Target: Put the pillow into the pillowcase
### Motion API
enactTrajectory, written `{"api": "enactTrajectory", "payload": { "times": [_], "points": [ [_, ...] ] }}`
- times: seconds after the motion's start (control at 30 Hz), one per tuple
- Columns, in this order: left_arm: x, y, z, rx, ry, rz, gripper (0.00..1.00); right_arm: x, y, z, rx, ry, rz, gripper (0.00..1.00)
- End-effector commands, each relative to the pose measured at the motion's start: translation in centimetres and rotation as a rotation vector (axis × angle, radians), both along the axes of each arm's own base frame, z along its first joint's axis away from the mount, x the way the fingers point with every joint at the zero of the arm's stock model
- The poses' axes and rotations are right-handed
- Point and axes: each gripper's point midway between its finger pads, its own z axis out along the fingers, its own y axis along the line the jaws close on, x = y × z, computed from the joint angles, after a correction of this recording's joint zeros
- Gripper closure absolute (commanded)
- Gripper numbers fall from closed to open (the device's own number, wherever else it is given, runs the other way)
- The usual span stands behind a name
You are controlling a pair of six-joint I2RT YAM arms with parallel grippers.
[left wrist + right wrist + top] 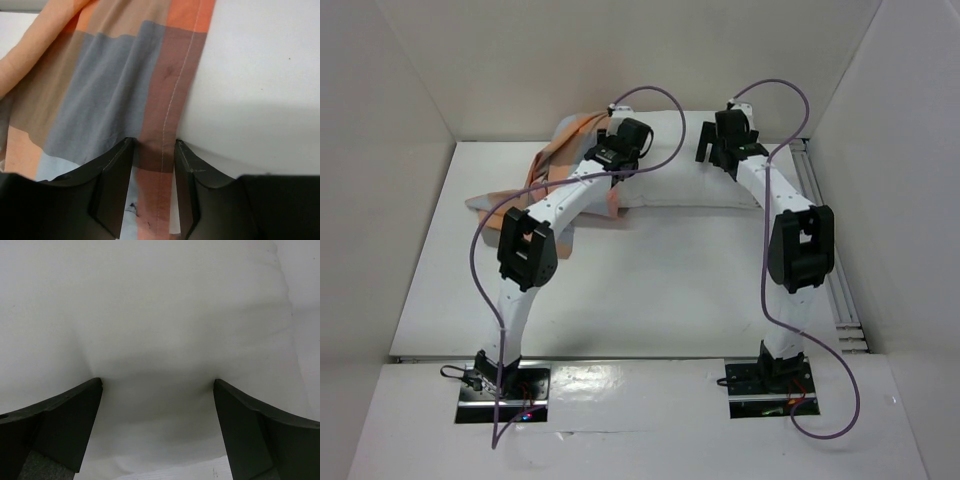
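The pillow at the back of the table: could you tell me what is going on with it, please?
The two arms are dressing the pillow in its checked pillowcase. The left gripper is closing on the case's stitched hem beside the pillow's left end; the right gripper, open, presses into the white cushion. Most of the pillow is outside the case.

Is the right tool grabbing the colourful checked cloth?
No, the right tool is wide open against the plain white pillow, and only white fabric shows between its fingers.
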Motion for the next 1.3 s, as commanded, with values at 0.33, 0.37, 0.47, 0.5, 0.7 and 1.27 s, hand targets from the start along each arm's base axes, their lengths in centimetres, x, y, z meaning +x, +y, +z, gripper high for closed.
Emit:
{"api": "enactTrajectory", "payload": {
  "times": [0.33, 0.37, 0.47, 0.5, 0.7, 1.27],
  "points": [
    [-0.3, 3.1, 3.5, -0.206, -0.009, -0.002, 0.89, 0.3, 0.5, -4.8, 0.038, 0.146, 0.052, 0.37],
    [-0.3, 2.9, 3.4, -0.213, -0.004, -0.013, 1.0, 0.3, 0.5, -4.8, 0.038, 0.146, 0.052, 0.45],
    [-0.3, 1.8, 4.7, -0.257, -0.024, -0.072, 1.0, 0.2, 1.1, -5.1, 0.056, 0.152, 0.091, 0.86],
    [-0.9, 0.5, 6.0, -0.277, -0.034, -0.137, 1.0, 0.1, 1.7, -5.2, 0.07, 0.157, 0.126, 1.0],
    [-4.1, -8.9, 10.3, -0.485, -0.042, -0.583, 1.0, -0.8, 8.1, -3.0, 0.271, 0.102, 0.335, 1.0],
    [-13.3, -16.8, 13.1, -1.003, 0.213, -0.979, 1.0, -11.7, 19.0, 3.4, 0.474, -0.065, 0.505, 1.0]
  ]
}}
